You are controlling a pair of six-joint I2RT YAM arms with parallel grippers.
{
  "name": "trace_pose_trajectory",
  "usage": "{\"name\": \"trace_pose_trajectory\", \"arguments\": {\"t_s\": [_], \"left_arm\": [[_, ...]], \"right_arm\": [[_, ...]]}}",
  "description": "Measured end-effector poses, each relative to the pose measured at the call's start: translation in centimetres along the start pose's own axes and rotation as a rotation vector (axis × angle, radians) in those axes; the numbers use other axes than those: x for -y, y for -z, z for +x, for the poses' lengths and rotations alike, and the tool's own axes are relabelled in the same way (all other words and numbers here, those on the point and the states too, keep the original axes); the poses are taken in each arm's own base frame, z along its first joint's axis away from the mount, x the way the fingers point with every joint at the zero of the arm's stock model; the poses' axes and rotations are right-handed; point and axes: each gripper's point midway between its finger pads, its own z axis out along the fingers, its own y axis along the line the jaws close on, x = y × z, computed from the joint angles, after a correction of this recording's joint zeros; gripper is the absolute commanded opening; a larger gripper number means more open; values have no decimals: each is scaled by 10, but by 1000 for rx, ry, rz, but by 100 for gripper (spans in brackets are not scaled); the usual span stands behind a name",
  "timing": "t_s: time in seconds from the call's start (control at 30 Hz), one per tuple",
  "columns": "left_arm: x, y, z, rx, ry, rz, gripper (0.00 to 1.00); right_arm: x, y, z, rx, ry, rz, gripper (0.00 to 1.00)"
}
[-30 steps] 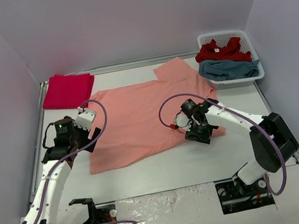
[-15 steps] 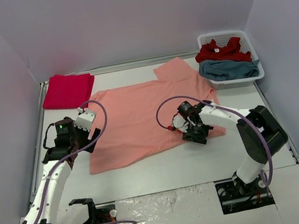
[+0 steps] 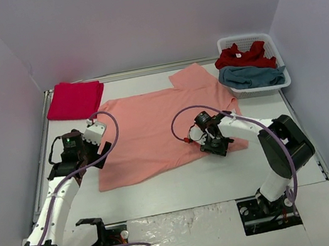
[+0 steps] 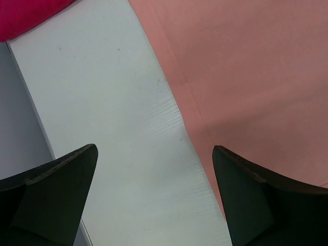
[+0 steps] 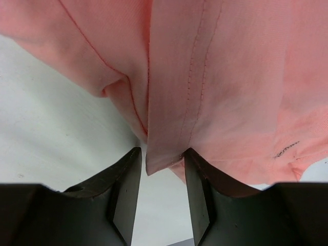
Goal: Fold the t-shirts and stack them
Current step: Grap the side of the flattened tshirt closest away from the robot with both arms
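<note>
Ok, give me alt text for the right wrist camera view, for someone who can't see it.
The right hand, seen from its wrist, has its two dark fingers either side of a stitched hem edge of the salmon-orange t-shirt, which fills the upper frame. White table shows at lower left.

Soft matt cloth, stitched hem: salmon t-shirt (image 3: 153, 131). White, matt, faintly ribbed: table (image 3: 183, 190). White slotted plastic: basket (image 3: 268, 37). Black, matt, smooth: right pincer (image 5: 161, 152).

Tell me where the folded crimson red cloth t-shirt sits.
In the top view, the folded crimson red t-shirt lies at the far left corner of the table, beside the spread salmon-orange t-shirt.
</note>
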Motion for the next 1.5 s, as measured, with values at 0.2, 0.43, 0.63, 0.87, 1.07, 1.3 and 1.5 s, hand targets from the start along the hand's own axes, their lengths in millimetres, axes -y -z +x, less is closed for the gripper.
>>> {"name": "trace_pose_trajectory", "arguments": {"t_s": [0.2,0.43,0.63,0.87,1.07,1.3,1.5], "left_arm": [[0,0,0,0,0,0,94],[3,-1,5,-10,0,6,94],[3,0,6,-12,1,7,94],[3,0,5,-8,1,6,94],[4,1,4,-3,1,9,94],[4,1,4,-1,0,12,95],[11,1,7,-10,-11,51,98]], "right_arm": [[2,0,2,-10,-10,15,35],[5,2,3,-16,-11,29,30],[7,5,1,-14,-15,32,30],[13,10,-3,1,-24,47,27],[17,11,-2,2,-38,51,8],[19,11,0,0,-54,51,0],[24,18,-5,19,-76,70,0]]}}
